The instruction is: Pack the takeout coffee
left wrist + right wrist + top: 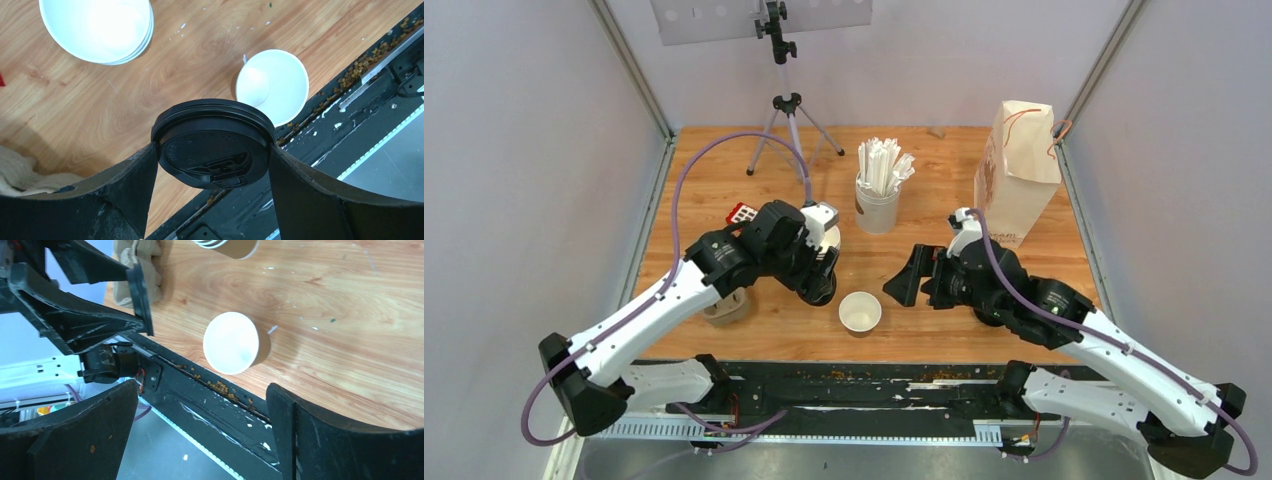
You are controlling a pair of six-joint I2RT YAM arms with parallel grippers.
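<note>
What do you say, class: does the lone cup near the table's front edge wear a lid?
No; the cup stands open, its white inside showing, while the left hand holds the black lid.

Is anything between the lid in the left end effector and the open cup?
Nothing visible: only tabletop lies between the black lid and the paper cup. The right end effector stands open beside the cup, not over it.
</note>
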